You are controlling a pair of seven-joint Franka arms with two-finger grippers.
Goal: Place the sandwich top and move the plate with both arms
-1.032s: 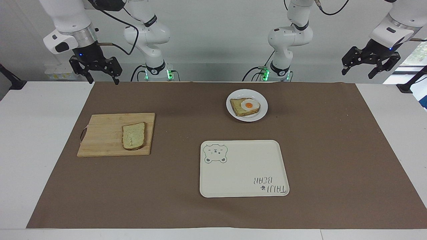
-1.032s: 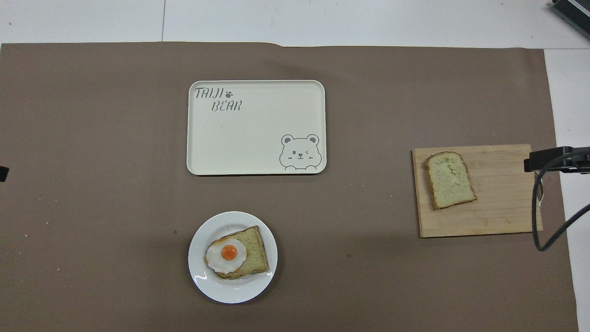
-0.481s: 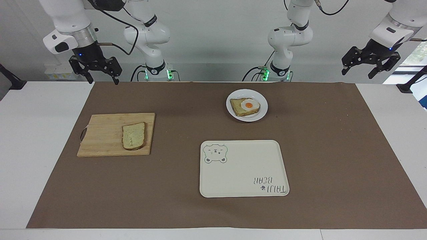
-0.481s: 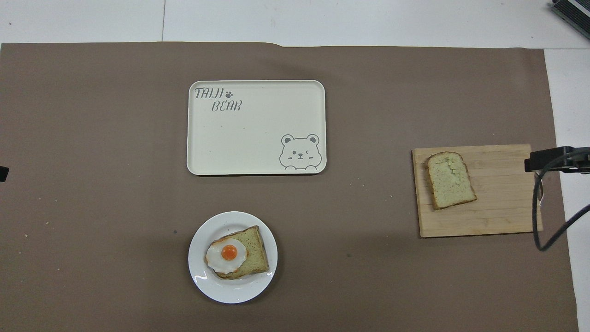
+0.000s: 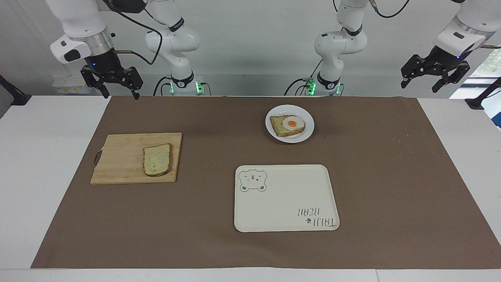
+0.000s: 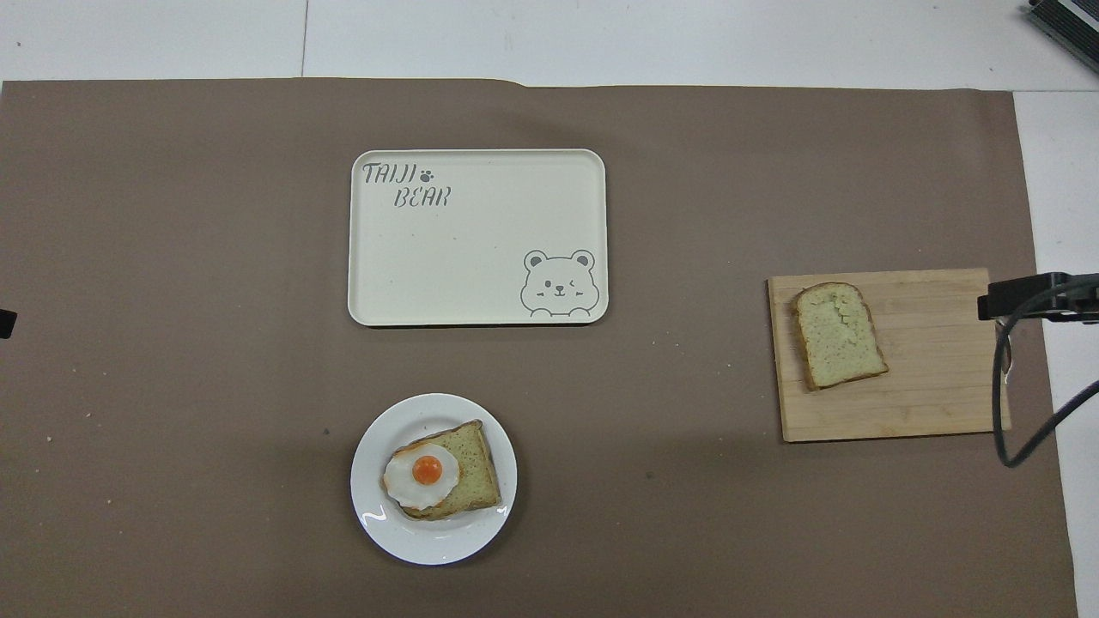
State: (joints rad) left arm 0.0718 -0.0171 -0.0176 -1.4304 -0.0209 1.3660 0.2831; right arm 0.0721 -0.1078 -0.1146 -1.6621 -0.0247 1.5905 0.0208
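Note:
The sandwich top (image 5: 157, 159) (image 6: 837, 335), a pale speckled slice with a brown crust, lies flat on a wooden cutting board (image 5: 117, 160) toward the right arm's end of the table. The small white plate (image 5: 290, 140) (image 6: 429, 542) sits nearer to the robots and carries a bread slice with a fried egg (image 5: 291, 124). My right gripper (image 5: 120, 94) hangs open in the air over the right edge of the brown mat, apart from the board. My left gripper (image 5: 419, 85) hangs open, high over the left arm's end of the table. Both hold nothing.
A cream rectangular tray (image 5: 285, 203) (image 6: 446, 275) with a bear drawing lies farther from the robots than the plate. A brown mat (image 5: 391, 176) covers most of the white table. A black cable (image 6: 1000, 403) loops beside the cutting board (image 6: 936, 386).

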